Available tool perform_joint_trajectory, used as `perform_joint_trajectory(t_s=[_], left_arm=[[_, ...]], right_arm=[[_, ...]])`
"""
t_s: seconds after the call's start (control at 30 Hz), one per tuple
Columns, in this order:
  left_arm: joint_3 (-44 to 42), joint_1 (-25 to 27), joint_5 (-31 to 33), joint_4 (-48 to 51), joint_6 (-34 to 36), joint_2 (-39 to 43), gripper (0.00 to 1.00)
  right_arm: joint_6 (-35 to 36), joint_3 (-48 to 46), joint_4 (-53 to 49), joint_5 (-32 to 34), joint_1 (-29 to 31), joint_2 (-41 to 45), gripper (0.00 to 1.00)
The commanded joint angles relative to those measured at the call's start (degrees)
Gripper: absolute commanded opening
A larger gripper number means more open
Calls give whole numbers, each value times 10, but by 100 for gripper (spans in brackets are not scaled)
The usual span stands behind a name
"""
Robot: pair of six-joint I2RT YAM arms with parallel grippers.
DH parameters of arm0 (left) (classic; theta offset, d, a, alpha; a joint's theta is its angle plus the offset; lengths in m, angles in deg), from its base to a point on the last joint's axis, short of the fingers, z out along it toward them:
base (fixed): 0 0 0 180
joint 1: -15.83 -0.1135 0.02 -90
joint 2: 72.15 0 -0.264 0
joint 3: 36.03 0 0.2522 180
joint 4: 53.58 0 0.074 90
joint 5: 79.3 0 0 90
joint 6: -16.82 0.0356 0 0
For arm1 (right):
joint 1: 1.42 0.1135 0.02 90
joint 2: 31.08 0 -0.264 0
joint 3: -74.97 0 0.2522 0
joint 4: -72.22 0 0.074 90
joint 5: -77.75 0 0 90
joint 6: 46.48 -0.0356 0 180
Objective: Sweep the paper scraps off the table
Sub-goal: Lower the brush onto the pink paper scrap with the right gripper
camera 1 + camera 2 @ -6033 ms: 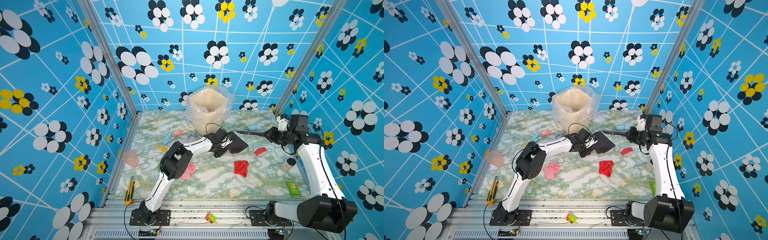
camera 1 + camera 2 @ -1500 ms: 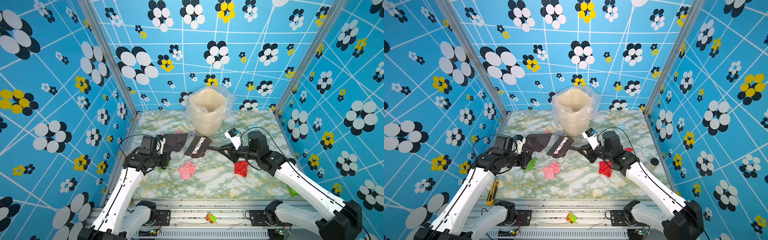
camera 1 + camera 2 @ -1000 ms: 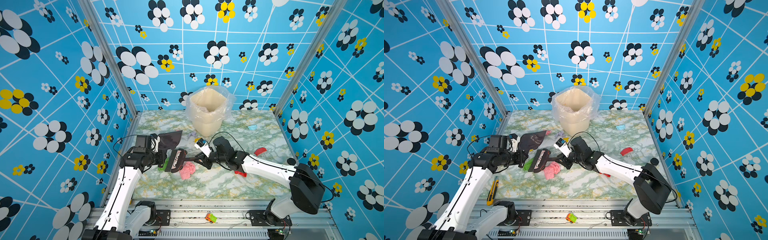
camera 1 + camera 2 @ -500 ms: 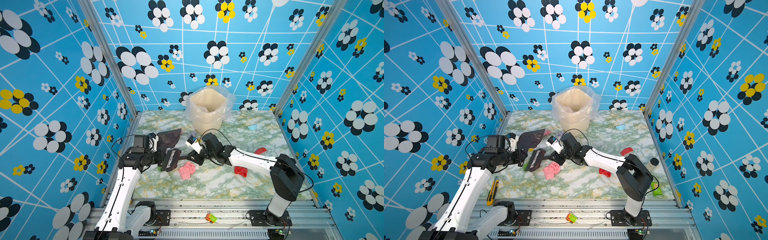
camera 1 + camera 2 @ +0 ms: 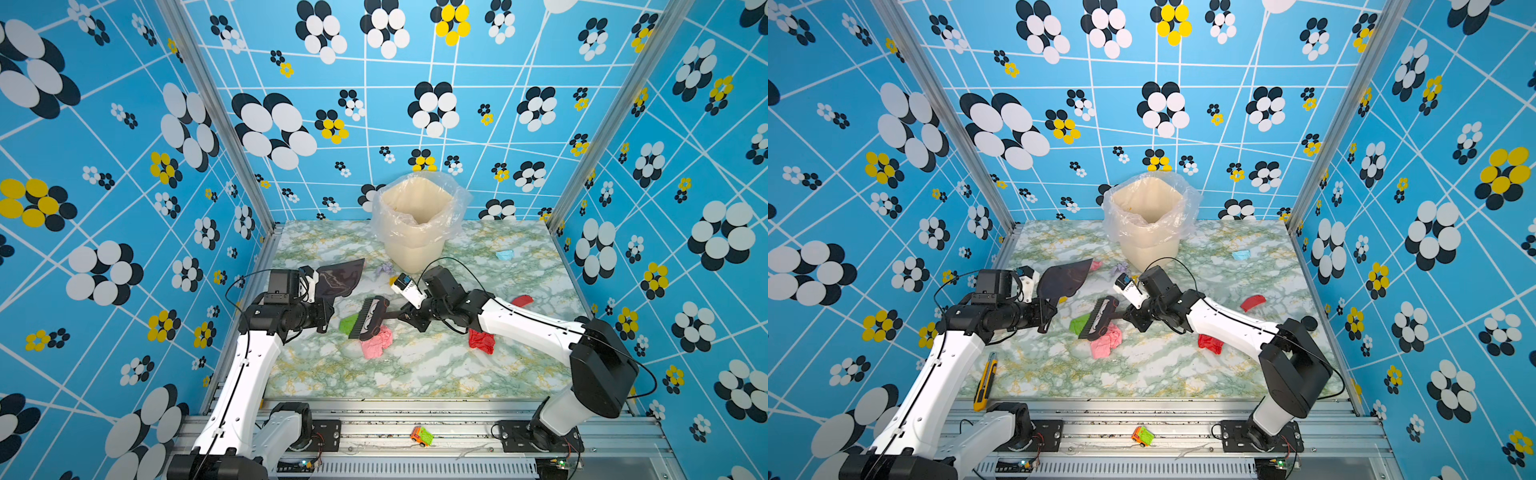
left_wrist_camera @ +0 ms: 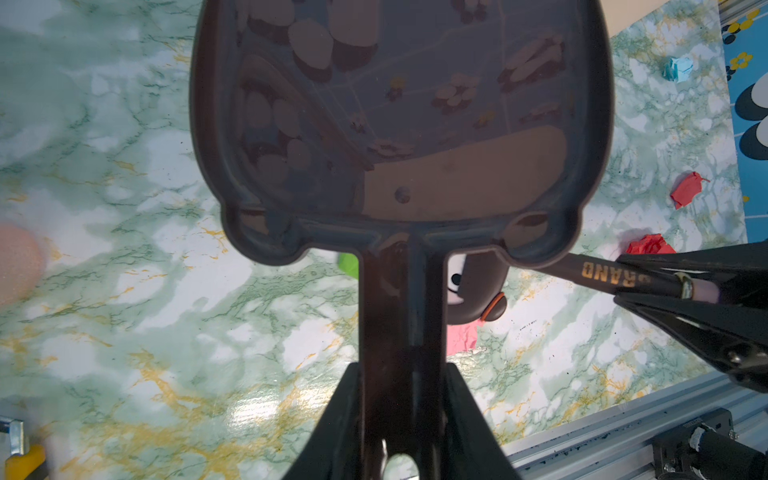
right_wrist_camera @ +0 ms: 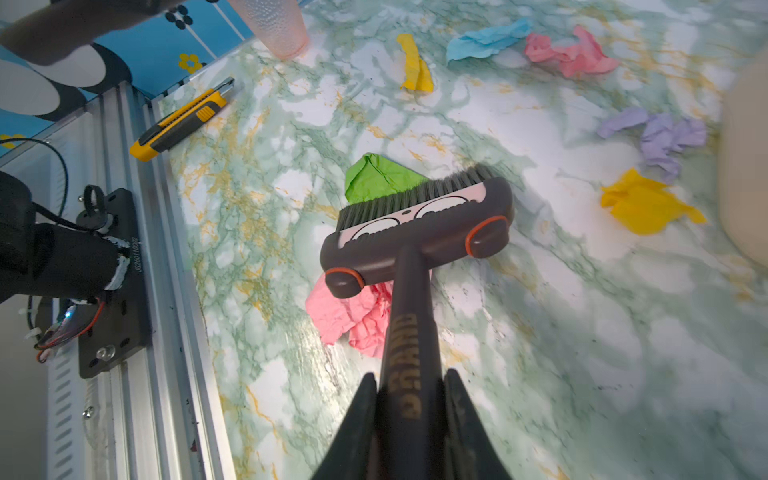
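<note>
Green crumpled paper wad (image 7: 374, 178) rests against dark bristled hand brush (image 7: 415, 237), gripped by right claw (image 7: 409, 386). Left claw (image 6: 403, 374) grips dark plastic dustpan (image 6: 399, 104), apparently clear of marbled worktop (image 7: 582, 332): wad could slide underneath.

Bright, even light with soft shadows, glare on the table (image 6: 257, 411), blur at wrist-view edges.

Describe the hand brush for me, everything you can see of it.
The hand brush looks like dark brown plastic, with grey bristles, two orange-ringed end caps, a pale cartoon-eyes panel on the head and gold lettering along its straight handle. The right gripper is shut on the handle. The bristles meet the green scrap, and the head hides part of the pink scrap on the table.
</note>
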Motion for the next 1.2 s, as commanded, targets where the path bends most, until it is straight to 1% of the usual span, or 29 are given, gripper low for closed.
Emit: perform_joint_trajectory(t_s=[0.0,0.13,0.27,0.33,0.43,0.53,0.63,0.73,0.8,0.87,0.97,1.03,1.17], left_arm=[[-7,-5,-23,-11,13,-1,0],[-14,-2,-26,-15,11,4,0],[-17,10,-37,-26,11,1,0],[-18,27,-35,-30,16,-3,0],[-16,59,-21,-29,22,-9,0],[-18,92,-6,-27,21,-14,0],[-32,106,-2,-34,8,-13,0],[-49,107,-4,-43,-12,-8,0],[-60,107,-6,-52,-25,-2,0],[-71,108,-13,-62,-34,6,0],[-77,110,-11,-65,-38,12,0],[-74,111,-6,-59,-36,10,0],[-66,116,3,-45,-30,2,0]], right_arm=[[14,-28,-61,69,-23,48,0],[9,-53,-78,108,-44,108,0],[14,-66,-74,107,-57,167,0],[15,-60,-84,101,-64,193,0],[14,-37,-120,65,-75,216,0],[23,-9,-176,8,-78,219,0],[31,3,-213,-37,-78,218,0],[30,-7,-218,-63,-72,219,0],[31,-14,-219,-51,-61,215,0],[31,-17,-224,-24,-48,206,0],[19,-36,-209,42,-38,196,0],[4,-54,-180,88,-39,199,0],[-10,-68,-149,151,-45,195,0]])
